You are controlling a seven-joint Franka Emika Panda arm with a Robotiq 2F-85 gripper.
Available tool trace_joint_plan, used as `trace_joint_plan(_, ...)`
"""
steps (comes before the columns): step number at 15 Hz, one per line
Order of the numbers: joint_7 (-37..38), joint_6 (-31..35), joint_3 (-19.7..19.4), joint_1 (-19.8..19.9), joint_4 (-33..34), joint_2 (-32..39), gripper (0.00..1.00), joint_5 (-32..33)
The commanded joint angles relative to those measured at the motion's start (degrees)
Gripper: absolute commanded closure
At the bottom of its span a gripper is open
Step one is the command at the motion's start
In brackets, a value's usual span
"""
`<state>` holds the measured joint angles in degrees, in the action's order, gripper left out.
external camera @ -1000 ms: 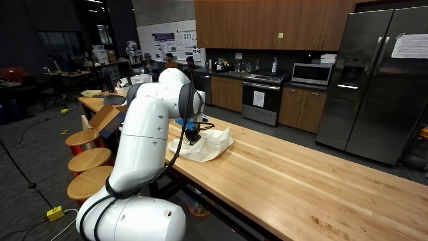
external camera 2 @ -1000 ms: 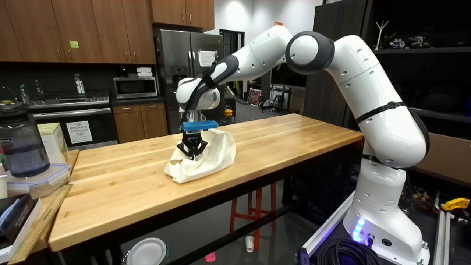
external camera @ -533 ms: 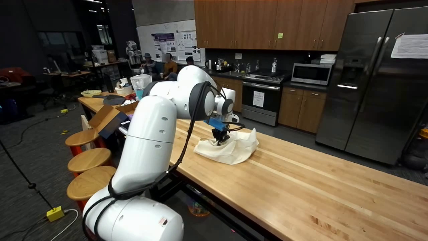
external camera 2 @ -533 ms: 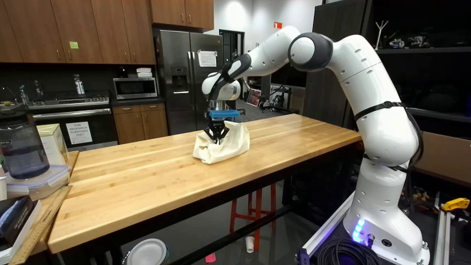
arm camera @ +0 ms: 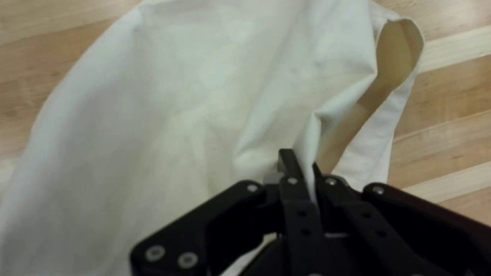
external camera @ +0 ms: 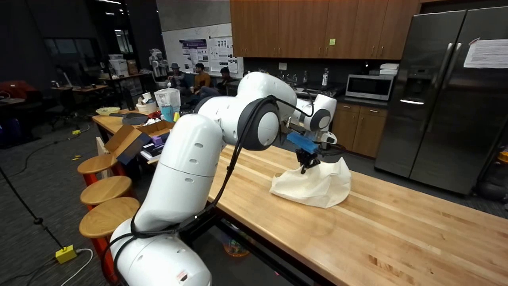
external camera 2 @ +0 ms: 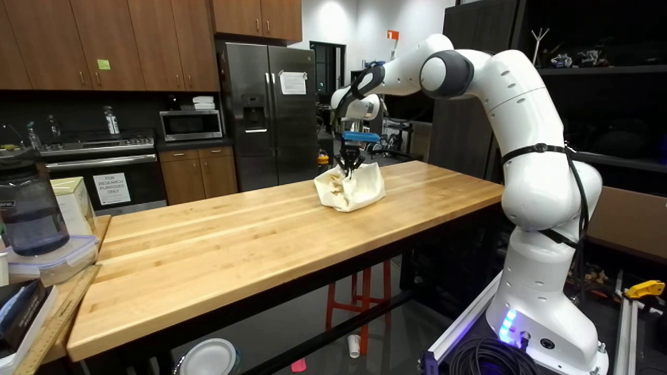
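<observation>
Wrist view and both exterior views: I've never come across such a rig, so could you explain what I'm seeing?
The machine is a single white robot arm, jointed much like a human one. Both exterior views come from cameras outside it, looking from different places. The wrist view is taken from a camera on the arm itself, looking past its black end effector. On the wooden tabletop is a crumpled cream cloth, perhaps a bag, gaping open along one side in the wrist view. The end effector's jaws are closed on a fold of the cloth; how much of it is lifted off the wood I cannot tell. The fridge and microwave behind belong to the surrounding kitchen.
</observation>
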<state>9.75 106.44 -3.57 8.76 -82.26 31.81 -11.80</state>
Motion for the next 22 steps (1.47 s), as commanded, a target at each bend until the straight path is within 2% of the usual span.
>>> trace_joint_plan(1,-0.1,-6.0,-0.9,4.1,7.8,4.2,0.99,-3.8)
trace_joint_plan(5,2.3,-9.0,-0.9,5.9,12.3,8.3,0.99,-6.4)
trace_joint_plan(10,7.4,-8.2,-0.7,3.3,13.4,11.1,0.99,-6.0)
trace_joint_plan(15,11.8,-6.1,0.3,-2.7,9.6,10.0,0.99,-5.1)
trace_joint_plan(22,16.7,-4.5,3.6,-15.8,2.6,10.1,0.99,-1.9)
